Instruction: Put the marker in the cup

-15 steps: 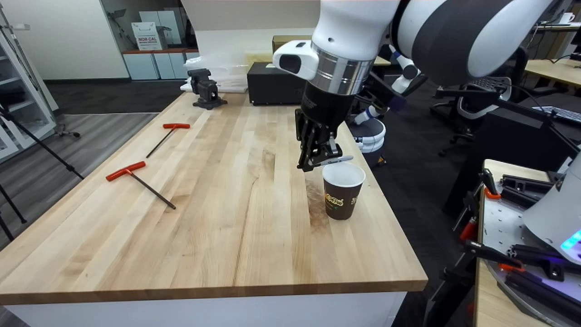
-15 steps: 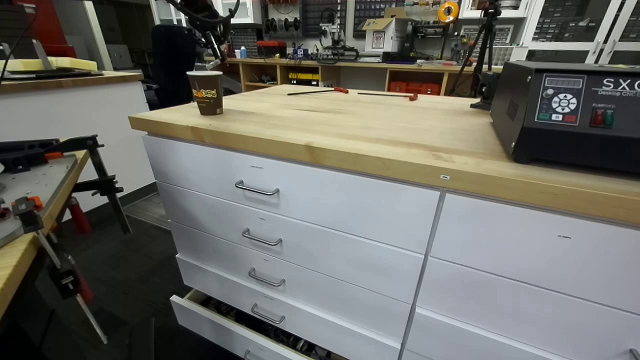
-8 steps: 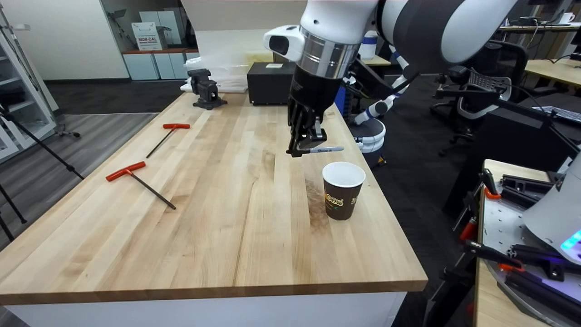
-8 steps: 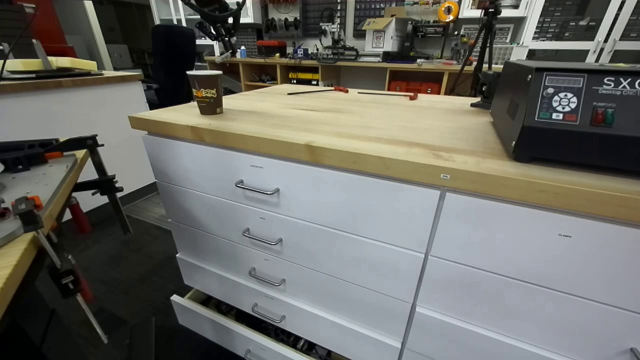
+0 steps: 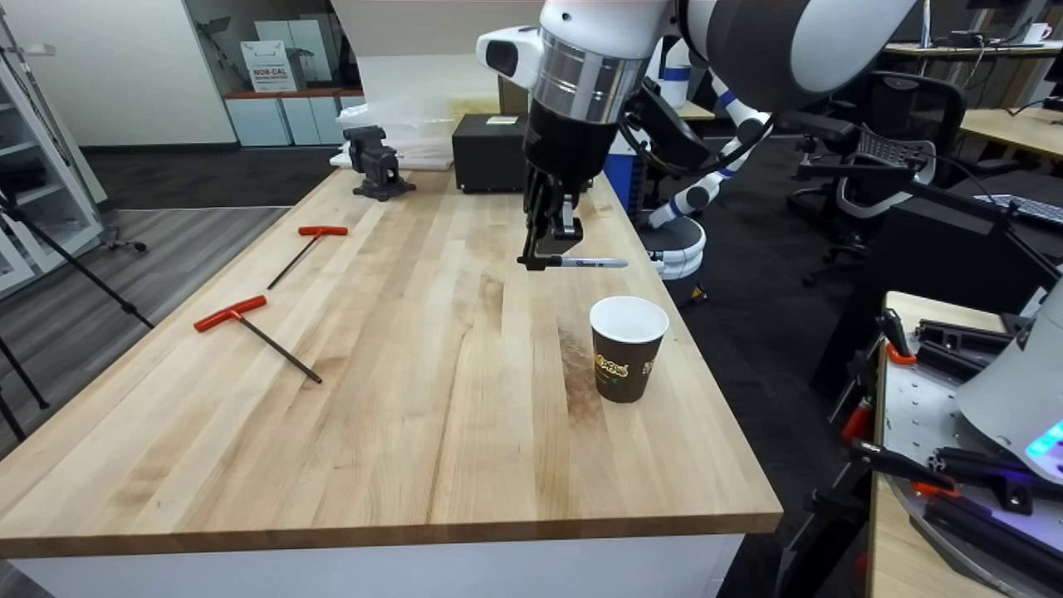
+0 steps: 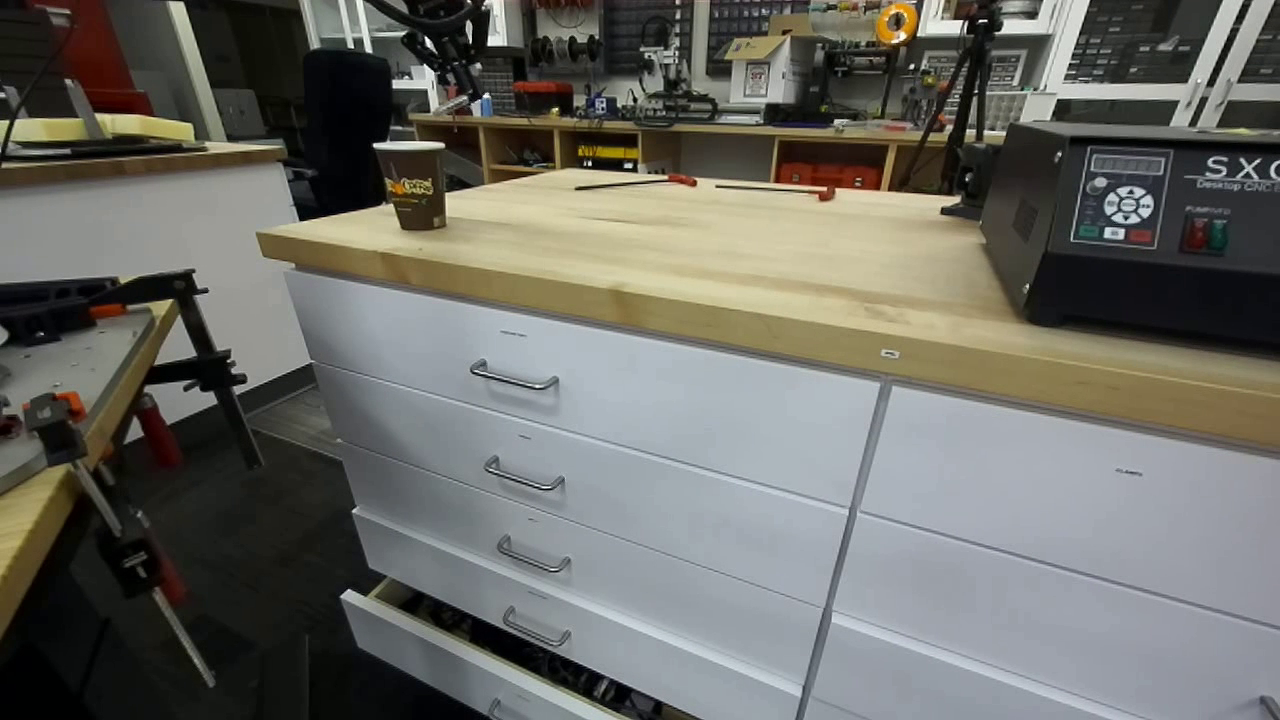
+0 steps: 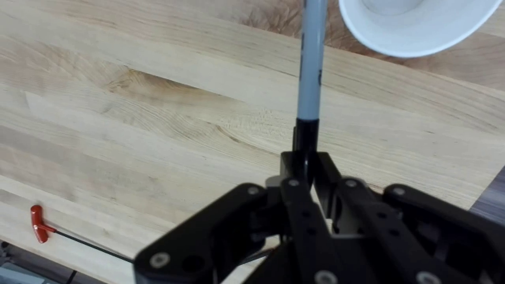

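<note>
The marker has a grey body and a black cap. My gripper is shut on the cap end and holds the marker about level above the table. In the wrist view the gripper has the cap between its fingertips, and the marker points out past them. The cup, dark brown with a white rim, stands upright near the table's edge. It also shows in an exterior view. In the wrist view the cup lies to the right of the marker's far end, partly cut off; its visible inside is white.
Two red-handled T-shaped tools, a nearer one and a farther one, lie on the wooden table. A black vise and a black box stand at the far end. A lower drawer is open.
My gripper, with the marker still held, has moved up and away from the cup. The marker has swung from tilted near the rim to about level. The cup has not moved.
</note>
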You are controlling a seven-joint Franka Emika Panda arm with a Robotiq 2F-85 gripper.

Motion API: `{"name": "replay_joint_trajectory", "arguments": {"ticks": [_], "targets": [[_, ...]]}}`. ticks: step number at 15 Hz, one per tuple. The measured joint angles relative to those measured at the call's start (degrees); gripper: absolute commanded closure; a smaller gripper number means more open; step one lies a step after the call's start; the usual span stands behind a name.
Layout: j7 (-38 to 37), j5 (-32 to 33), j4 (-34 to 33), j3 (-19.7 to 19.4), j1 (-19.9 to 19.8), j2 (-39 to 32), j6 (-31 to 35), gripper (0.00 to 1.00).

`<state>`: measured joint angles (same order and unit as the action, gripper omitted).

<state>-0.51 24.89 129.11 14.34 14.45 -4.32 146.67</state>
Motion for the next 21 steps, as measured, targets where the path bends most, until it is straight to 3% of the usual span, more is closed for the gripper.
{"name": "replay_joint_trajectory", "arguments": {"ticks": [15,21], "targets": [[-8.3,0.0,-0.2,0.2,0.3,1.4,-2.3,0.95],[-11.7,0.0,1.7,0.1,0.2,5.2,-1.6,0.95]]}}
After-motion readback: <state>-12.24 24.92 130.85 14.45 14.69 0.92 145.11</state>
